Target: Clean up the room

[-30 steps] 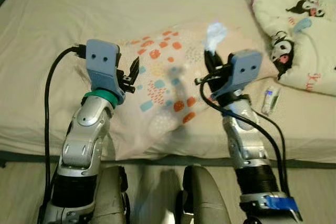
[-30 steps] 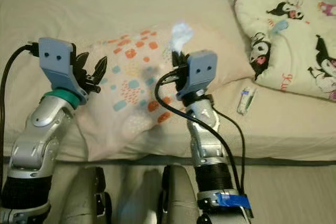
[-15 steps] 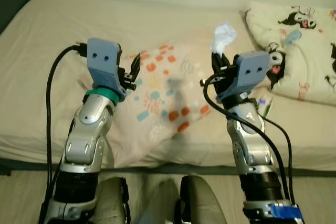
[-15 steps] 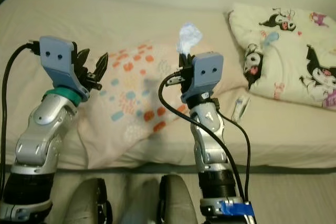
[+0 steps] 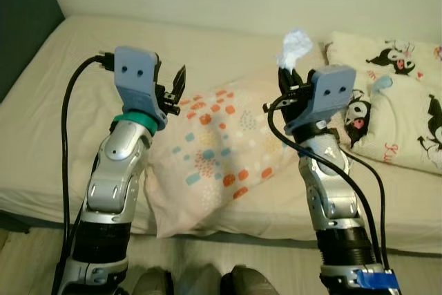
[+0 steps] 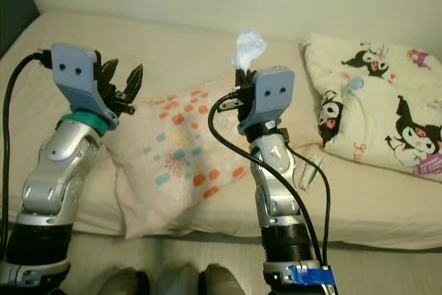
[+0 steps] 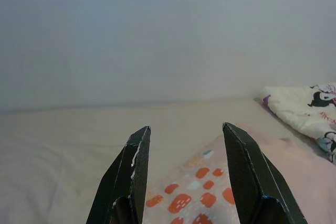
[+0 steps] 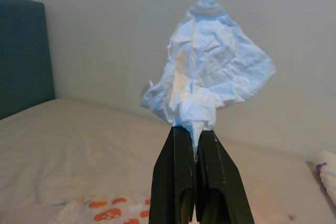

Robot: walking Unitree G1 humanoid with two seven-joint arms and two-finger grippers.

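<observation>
Pinching crumpled tissue (image 8: 207,66), right gripper (image 8: 193,142); no legible writing.

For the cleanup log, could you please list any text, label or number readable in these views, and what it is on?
Cartoon blanket: pink lettering near its lower edge, too blurred to read.
Small packet on the bed beside the right arm: any print is too small to read.
Dotted pillow and crumpled tissue: no text.

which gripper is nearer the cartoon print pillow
Right. The right gripper, shut on a crumpled tissue, is raised just left of the cartoon pillow; the left gripper is open far across the bed.
</observation>
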